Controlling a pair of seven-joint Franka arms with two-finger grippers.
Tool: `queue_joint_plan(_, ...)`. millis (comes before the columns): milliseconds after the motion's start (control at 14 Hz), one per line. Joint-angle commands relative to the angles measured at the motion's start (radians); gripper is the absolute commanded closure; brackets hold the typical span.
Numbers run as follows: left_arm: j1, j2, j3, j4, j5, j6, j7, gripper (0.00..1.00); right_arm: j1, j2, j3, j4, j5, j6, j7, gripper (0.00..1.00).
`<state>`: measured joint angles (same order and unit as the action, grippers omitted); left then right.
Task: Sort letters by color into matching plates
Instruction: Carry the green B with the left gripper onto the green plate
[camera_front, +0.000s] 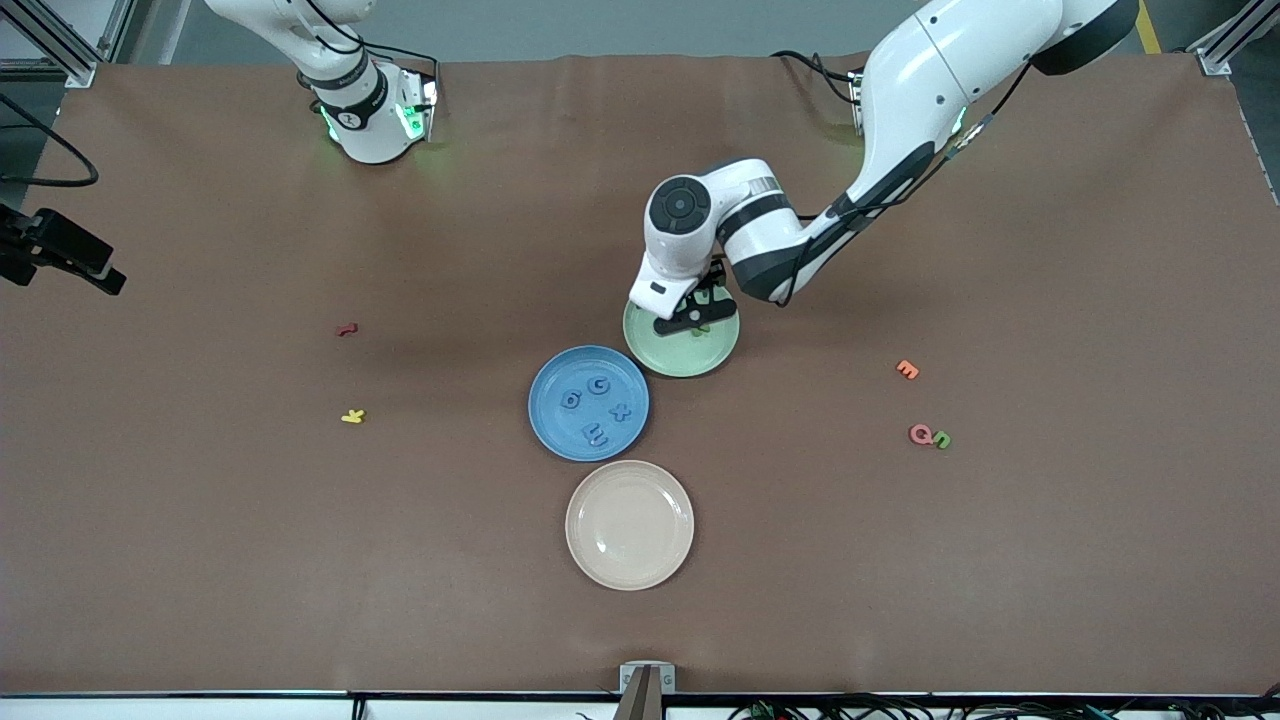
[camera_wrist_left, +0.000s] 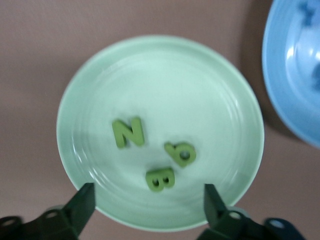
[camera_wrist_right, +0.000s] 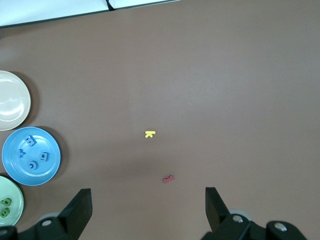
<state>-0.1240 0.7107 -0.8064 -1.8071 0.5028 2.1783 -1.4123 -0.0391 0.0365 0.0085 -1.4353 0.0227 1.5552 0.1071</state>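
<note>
Three green letters, N (camera_wrist_left: 128, 133), a (camera_wrist_left: 181, 153) and B (camera_wrist_left: 160, 179), lie in the green plate (camera_wrist_left: 100, 75) under your left gripper (camera_wrist_left: 149, 202), its fingers released. Lift straight up, then fetch the last green letter (camera_front: 943, 439) beside the pink one (camera_front: 920, 434). The right gripper (camera_wrist_right: 148, 207) waits, spread.

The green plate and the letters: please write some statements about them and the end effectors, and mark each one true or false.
1. The green plate holds three green letters: N, B, a. True.
2. The left end effector grips the B. False: it is open above the plate.
3. The blue plate holds four blue letters. True.
4. The cream plate holds the yellow letter. False: the yellow letter lies on the table.
5. One green letter lies beside the pink letter. True.
</note>
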Motion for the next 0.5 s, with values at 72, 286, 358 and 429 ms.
queue_joint_plan(72, 0.075, -0.023, 0.006, 0.049, 0.003, -0.009, 0.073, 0.00, -0.013, 0.002, 0.011, 0.016, -0.029, -0.011, -0.099, 0.00)
queue_joint_plan(286, 0.153, -0.049, 0.006, 0.058, 0.006, -0.031, 0.128, 0.01, -0.013, 0.002, 0.011, 0.016, -0.023, -0.007, -0.144, 0.00)
queue_joint_plan(358, 0.173, -0.054, 0.007, 0.057, 0.025, -0.060, 0.142, 0.01, -0.012, 0.002, 0.011, 0.018, -0.026, -0.006, -0.142, 0.00)
queue_joint_plan(429, 0.197, -0.054, 0.007, 0.061, 0.063, -0.089, 0.160, 0.01, -0.011, 0.002, 0.013, 0.019, -0.029, -0.007, -0.142, 0.00)
